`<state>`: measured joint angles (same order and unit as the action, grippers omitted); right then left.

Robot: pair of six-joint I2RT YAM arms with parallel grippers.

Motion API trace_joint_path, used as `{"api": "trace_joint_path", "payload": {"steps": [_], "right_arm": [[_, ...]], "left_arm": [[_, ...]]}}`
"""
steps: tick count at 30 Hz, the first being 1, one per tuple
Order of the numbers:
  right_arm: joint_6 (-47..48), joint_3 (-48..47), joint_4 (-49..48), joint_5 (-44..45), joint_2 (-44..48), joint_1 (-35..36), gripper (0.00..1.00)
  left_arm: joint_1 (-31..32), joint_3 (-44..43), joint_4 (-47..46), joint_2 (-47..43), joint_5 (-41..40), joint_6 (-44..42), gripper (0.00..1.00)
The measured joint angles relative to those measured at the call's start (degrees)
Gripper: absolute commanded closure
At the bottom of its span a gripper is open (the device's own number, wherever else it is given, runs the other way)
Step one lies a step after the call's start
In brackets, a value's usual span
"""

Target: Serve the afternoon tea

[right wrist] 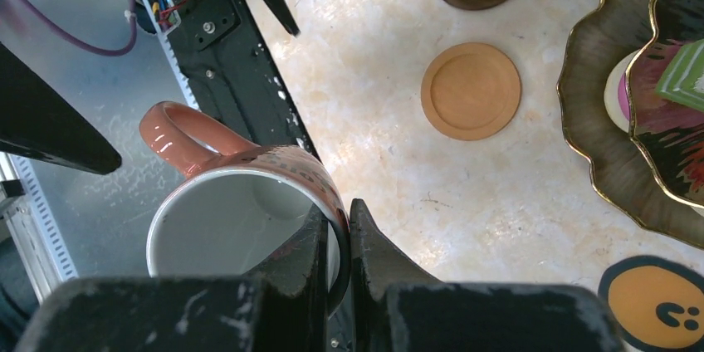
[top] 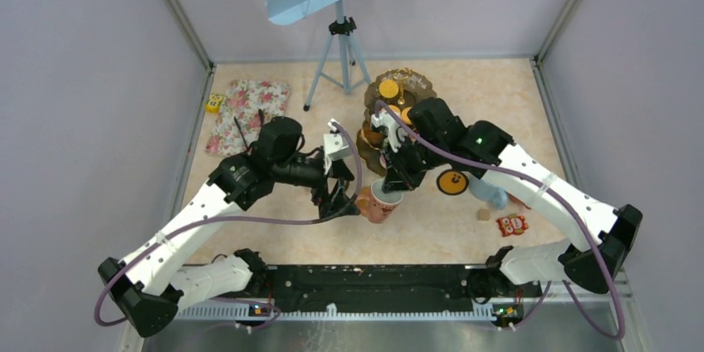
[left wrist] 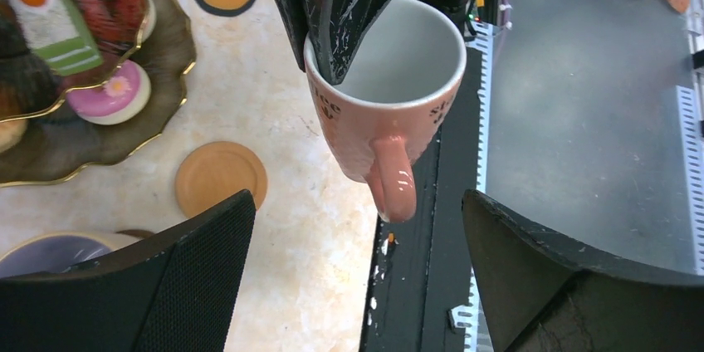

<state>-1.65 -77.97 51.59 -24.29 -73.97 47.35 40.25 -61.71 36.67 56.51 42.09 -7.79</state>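
Right end effector (right wrist: pixel 338 217) clamped on rim of glazed orange-brown mug (right wrist: pixel 216 236), aloft over worktop (right wrist: pixel 398 169) edge near coaster (right wrist: pixel 471 90); probably light, slick, breakable; left end effector (left wrist: pixel 357 196) spread empty.

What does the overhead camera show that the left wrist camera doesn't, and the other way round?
Only overhead: the floral mat, the tripod and the light blue lumpy object. Only the left wrist: an empty coaster and a pink cake on the stand. Both: the orange-brown mug, gripped at its rim by the right gripper, and that stand.
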Motion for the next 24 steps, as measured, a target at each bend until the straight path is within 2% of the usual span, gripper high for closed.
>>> {"api": "trace_joint_path", "payload": {"steps": [7, 14, 20, 24], "right_arm": [[-1.0, 0.7, 0.3, 2.2, 1.0, 0.9, 1.0], [-1.6, 0.7, 0.2, 3.3, 1.3, 1.9, 1.0], [-2.2, 0.7, -0.3, 3.5, 1.3, 3.1, 1.0], [-2.1, 0.7, -0.5, 5.0, 1.3, 3.5, 1.0]], "left_arm": [[0.6, 0.0, -0.1, 4.3, 2.3, -1.3, 0.19], [2.2, 0.0, -1.1, 5.4, 2.0, -0.6, 0.25], [4.9, 0.0, -3.9, 5.9, -0.1, 1.0, 0.4], [6.0, 0.0, -3.8, 5.9, -0.9, 1.6, 0.58]]}}
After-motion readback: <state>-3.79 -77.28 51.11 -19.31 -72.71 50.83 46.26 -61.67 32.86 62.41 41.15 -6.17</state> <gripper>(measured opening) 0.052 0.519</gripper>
